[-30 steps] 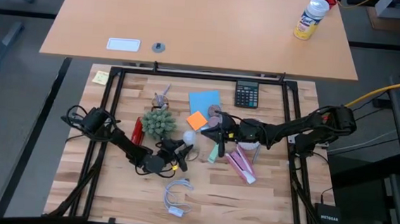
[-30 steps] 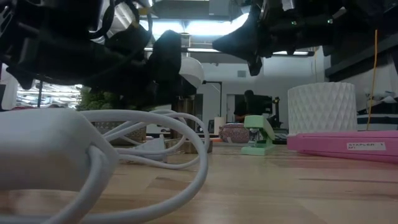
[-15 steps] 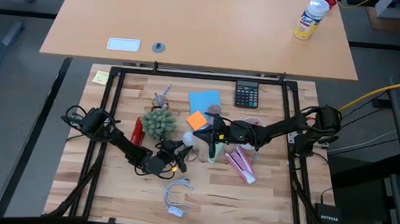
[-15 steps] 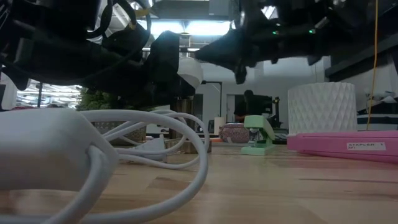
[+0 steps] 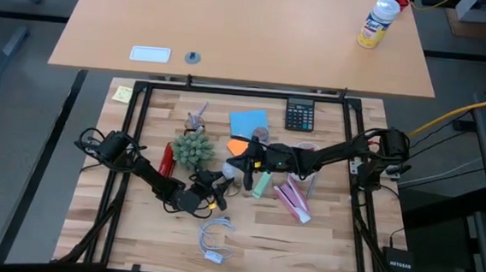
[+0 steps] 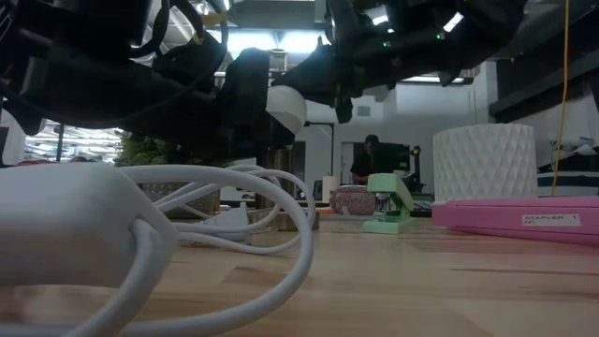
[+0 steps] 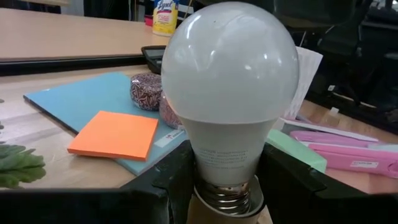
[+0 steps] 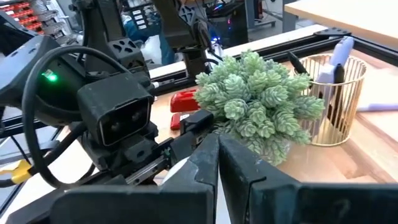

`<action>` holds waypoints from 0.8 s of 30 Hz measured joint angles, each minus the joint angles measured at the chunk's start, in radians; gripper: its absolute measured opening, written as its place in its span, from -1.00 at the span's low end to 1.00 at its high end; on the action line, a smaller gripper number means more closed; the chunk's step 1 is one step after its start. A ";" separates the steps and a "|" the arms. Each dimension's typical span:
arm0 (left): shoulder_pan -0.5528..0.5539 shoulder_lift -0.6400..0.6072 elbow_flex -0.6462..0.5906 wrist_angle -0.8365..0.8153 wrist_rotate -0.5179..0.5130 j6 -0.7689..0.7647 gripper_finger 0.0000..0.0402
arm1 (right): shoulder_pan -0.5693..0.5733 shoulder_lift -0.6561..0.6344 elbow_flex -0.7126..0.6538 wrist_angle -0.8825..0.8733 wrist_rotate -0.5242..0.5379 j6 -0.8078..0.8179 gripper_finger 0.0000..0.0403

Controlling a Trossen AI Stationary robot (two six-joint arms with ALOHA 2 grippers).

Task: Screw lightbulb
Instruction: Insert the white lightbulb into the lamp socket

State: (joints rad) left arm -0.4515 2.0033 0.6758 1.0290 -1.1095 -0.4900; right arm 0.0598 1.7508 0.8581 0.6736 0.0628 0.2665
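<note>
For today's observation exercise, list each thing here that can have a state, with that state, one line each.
lightbulb: upright, its base gripped by the left pincer.
left pincer: shut on the lightbulb.
right pincer: shut, empty, right beside the bulb's globe.
pink stapler: lying flat on the table.

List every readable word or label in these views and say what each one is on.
"Lysol": yellow spray can on the far desk.
"STAPLER": label on the pink stapler; smaller line under it too blurred.
Grey print on the lightbulb neck: too small to read.
Calculator keys: unreadable.
</note>
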 joint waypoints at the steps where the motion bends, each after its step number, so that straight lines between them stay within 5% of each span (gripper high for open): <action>1: 0.000 0.000 0.000 0.000 0.001 0.001 -0.24 | 0.005 0.000 0.000 0.002 0.000 0.000 -0.92; 24: 0.001 0.002 -0.001 0.000 0.026 -0.004 -0.24 | 0.073 0.025 0.001 0.000 0.050 0.005 -0.92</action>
State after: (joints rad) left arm -0.4503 2.0048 0.6750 1.0294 -1.0832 -0.4942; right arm 0.1326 1.7757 0.8592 0.6737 0.1132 0.2719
